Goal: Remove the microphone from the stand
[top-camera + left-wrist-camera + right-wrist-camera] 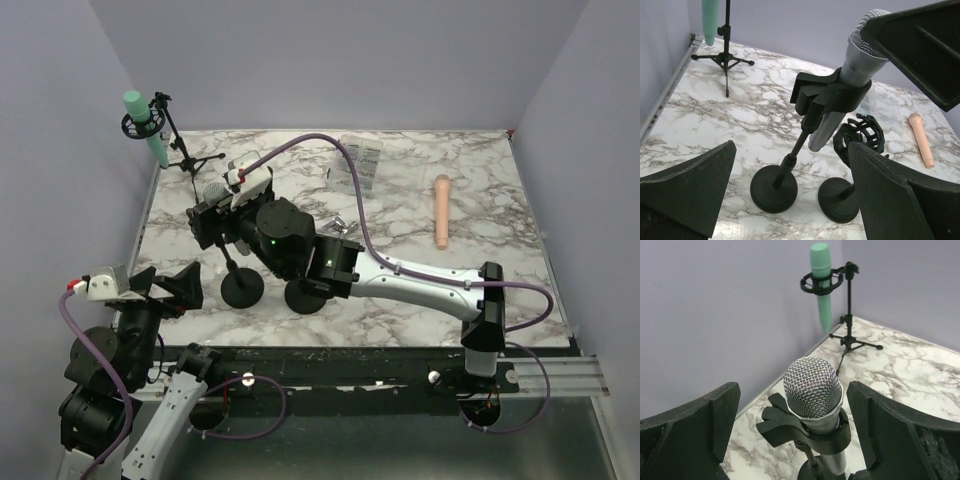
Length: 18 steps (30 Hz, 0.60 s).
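Observation:
A silver microphone with a mesh head (812,387) sits tilted in a black clip (805,427) on a round-base stand (242,288). In the left wrist view the microphone (860,65) leans in the clip (832,95) above the stand's base (773,189). My right gripper (792,390) is open, one finger on each side of the mesh head, without touching it. It hovers over the stand in the top view (213,215). My left gripper (165,285) is open and empty, high above the table's front left, facing the stand (792,147).
A second round-base stand (305,296) with an empty shock mount (862,132) stands just right of the first. A green microphone (146,125) hangs on a tripod stand at the back left. A peach microphone (441,210) lies at the right. A clear packet (360,160) lies at the back.

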### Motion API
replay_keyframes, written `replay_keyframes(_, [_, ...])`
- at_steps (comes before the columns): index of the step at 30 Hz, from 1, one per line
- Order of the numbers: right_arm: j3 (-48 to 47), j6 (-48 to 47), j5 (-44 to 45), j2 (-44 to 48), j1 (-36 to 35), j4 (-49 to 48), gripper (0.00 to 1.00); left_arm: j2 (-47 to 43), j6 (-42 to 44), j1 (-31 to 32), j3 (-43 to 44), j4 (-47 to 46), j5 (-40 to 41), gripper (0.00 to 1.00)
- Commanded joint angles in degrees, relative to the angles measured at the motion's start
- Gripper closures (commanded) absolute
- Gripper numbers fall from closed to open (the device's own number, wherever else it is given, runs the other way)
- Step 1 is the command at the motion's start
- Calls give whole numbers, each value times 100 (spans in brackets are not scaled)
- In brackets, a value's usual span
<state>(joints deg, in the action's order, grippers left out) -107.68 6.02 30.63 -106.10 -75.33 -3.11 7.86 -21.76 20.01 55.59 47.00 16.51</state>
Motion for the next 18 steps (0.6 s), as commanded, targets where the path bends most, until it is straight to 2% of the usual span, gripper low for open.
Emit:
replay_keyframes(1, [-536, -412, 1519, -472, -194, 242, 4, -63, -92, 20, -29, 145, 248, 1])
replay_keyframes(6, [-942, -859, 1924, -852, -278, 205, 10, -2, -62, 20, -97, 100, 134, 1])
replay_keyframes(9, [-916, -997, 1872, -889, -279, 44, 28, 125, -5, 21, -127, 40, 25, 1])
replay_keyframes(13, [-792, -1131, 1600, -856, -280, -91, 44, 498, 4, 20, -64, 91, -138, 1])
replay_keyframes(18, [-254, -1449, 627, -564, -249, -426, 92, 982, -109, 20, 101, 164, -430, 1])
